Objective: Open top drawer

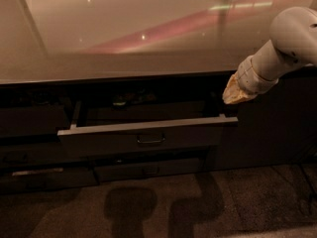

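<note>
Nearest is the dark, speckled floor [257,202], with two soft shadows lying on it below the drawers. Above it, low in the cabinet, sits a short lower drawer [148,171], its front flush and dim.

The top drawer [109,142] stands partly out of the cabinet, under the counter edge and left of centre. Its dark front faces forward, with a pale strip running along the top edge. A small bar handle [151,140] sits in the middle of the front. On the left, a pale side wall runs back into the cabinet. The inside of the drawer is dark, and what lies there cannot be made out.

The gripper [234,95] hangs just above the drawer's right front corner and just below the counter edge, with a narrow dark gap between it and the pale strip. It is pressed together. The pale arm [292,38] comes down to it from the upper right.

Right of the drawer is a dark cabinet door [270,133]. Farthest back, the glossy counter [99,38] spans the view, carrying a reddish streak of reflection.
</note>
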Action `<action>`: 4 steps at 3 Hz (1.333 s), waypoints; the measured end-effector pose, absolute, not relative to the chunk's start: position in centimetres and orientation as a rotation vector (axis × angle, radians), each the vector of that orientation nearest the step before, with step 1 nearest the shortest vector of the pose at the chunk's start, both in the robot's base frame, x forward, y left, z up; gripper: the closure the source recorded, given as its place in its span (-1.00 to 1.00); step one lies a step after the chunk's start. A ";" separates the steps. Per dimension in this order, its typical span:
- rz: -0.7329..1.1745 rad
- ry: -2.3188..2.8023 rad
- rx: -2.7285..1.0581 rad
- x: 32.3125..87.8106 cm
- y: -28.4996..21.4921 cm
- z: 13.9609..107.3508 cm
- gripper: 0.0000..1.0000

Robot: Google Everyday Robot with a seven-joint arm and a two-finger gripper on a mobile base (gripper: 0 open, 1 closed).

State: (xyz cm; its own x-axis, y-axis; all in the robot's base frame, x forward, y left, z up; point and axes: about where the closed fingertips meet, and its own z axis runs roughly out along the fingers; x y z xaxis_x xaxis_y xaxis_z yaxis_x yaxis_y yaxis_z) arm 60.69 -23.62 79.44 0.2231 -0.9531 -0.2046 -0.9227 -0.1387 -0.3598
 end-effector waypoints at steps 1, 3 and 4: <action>-0.078 1.725 -2.101 60.8 -23.5 79.2 1.00; 0.130 1.555 -2.106 61.0 -22.5 79.6 1.00; 0.101 1.597 -2.115 62.8 -20.7 78.0 1.00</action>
